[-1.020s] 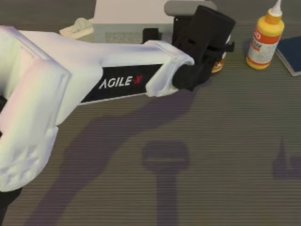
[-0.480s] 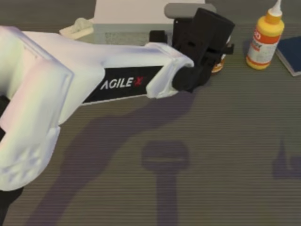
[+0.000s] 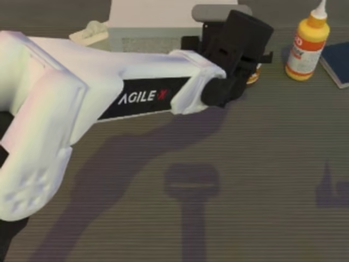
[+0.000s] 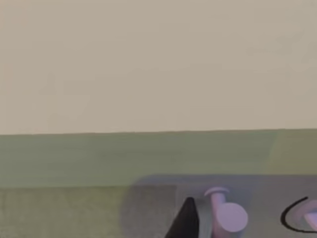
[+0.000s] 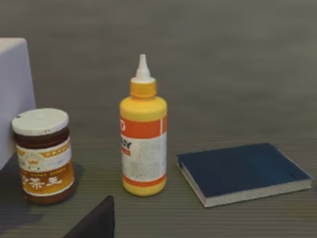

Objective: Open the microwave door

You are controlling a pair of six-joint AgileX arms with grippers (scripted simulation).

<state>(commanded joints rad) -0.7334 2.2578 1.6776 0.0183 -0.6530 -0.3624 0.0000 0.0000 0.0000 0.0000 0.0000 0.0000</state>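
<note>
Change: left gripper's fingers have drawn closer together.
Door (image 3: 150, 42): mostly hidden under the arm.
Grip: cannot tell.

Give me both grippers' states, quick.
Left gripper: at the microwave front; closing, grip cannot be told.
Right gripper: only a fingertip in view.

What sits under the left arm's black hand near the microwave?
The left hand covers the microwave front and most of a brown jar; the door handle is hidden.
</note>
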